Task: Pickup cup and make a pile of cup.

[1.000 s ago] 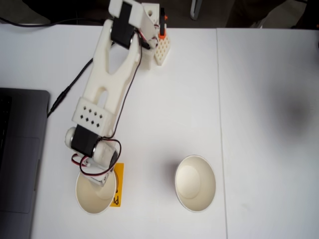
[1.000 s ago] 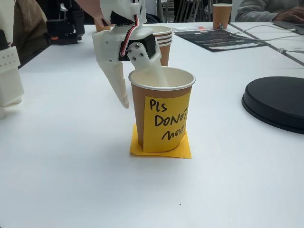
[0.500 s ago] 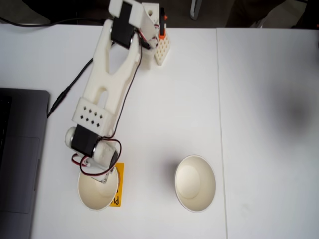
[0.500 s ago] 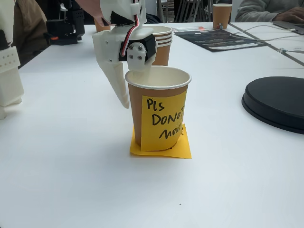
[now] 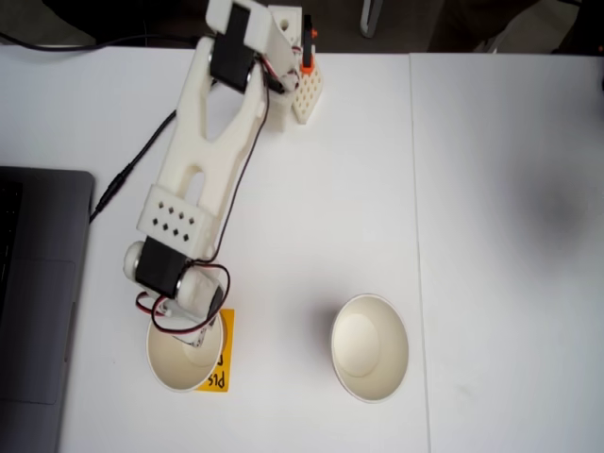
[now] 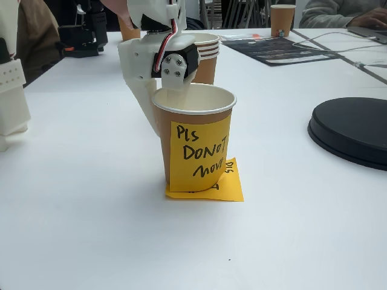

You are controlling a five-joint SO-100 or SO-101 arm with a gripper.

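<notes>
While the top-down fixed view looks straight onto the white surface (image 5: pixel 491 236), a grey laptop (image 5: pixel 38 302) lies at its left edge, with a black cable (image 5: pixel 127 170) running across just above it. A plain paper cup (image 5: pixel 369 347) stands open-mouthed right of centre, well apart from the cup (image 5: pixel 179 363) at lower left. That cup sits partly over a loose yellow note (image 5: pixel 223 354) whose edge peeks out on its right. A seam splits the surface into two panels. The white arm (image 5: pixel 203 160) reaches from its base at the top edge down and to the left, wrist motor bent over the cup's rim.

From the low fixed view, the cup (image 6: pixel 192 145) stands in the middle, brown-walled here, its handwritten yellow sticker facing the camera and the loose note (image 6: pixel 227 187) under its base. Behind it stand more paper cups (image 6: pixel 205 54), a black round disc (image 6: pixel 351 130) to the right, dark papers and a seated person farther back. The gripper (image 6: pixel 162 112) hangs over the cup, one finger (image 6: pixel 175 84) inside the mouth, the other (image 6: pixel 144 96) outside the wall, closed narrowly on the rim.
</notes>
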